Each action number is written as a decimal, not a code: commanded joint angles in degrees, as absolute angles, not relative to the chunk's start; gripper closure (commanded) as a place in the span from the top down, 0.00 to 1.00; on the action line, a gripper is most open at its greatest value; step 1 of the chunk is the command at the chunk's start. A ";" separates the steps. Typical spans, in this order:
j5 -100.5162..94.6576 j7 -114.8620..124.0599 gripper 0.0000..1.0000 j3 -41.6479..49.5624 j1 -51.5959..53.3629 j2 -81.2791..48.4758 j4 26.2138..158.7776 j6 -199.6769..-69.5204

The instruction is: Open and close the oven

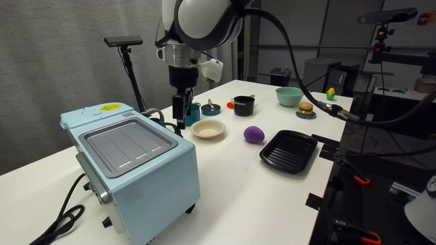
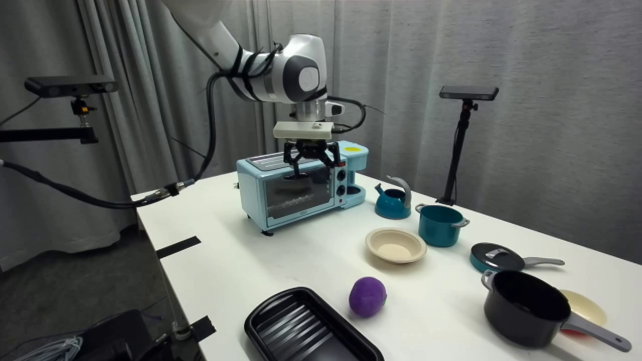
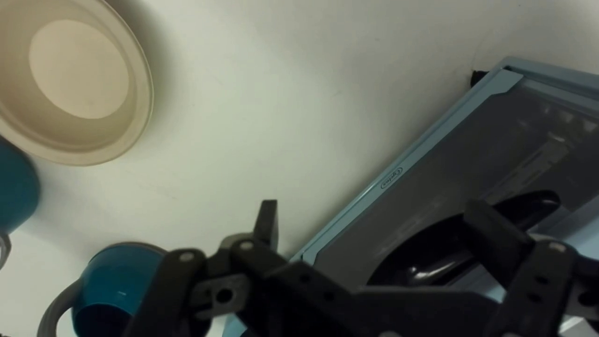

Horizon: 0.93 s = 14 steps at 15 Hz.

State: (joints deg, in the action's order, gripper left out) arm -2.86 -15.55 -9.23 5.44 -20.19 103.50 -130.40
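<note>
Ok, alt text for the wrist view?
Open gripper at bottom, partly hiding the black handle of a shut, pale blue oven at right. On the white table: a beige bowl upper left, a teal kettle lower left, a teal pot at left edge.

On the oven [image 1: 139, 180], below its window [image 3: 440, 182], we read an oval logo [image 3: 392, 178] starting "Cy", the rest blurred; we cannot read the yellow sticker [image 1: 110, 107] on top.

Lab, robot arm [image 2: 303, 77], mounted cameras [image 2: 469, 93], curtains [image 2: 541, 145]
</note>
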 commanded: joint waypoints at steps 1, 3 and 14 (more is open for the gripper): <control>-4.63 -14.37 1.00 -8.66 6.79 -20.99 101.40 -129.56; -5.34 -14.23 1.00 -8.62 6.98 -21.05 101.12 -129.70; -7.75 -11.35 1.00 -8.19 8.77 -22.24 100.10 -130.78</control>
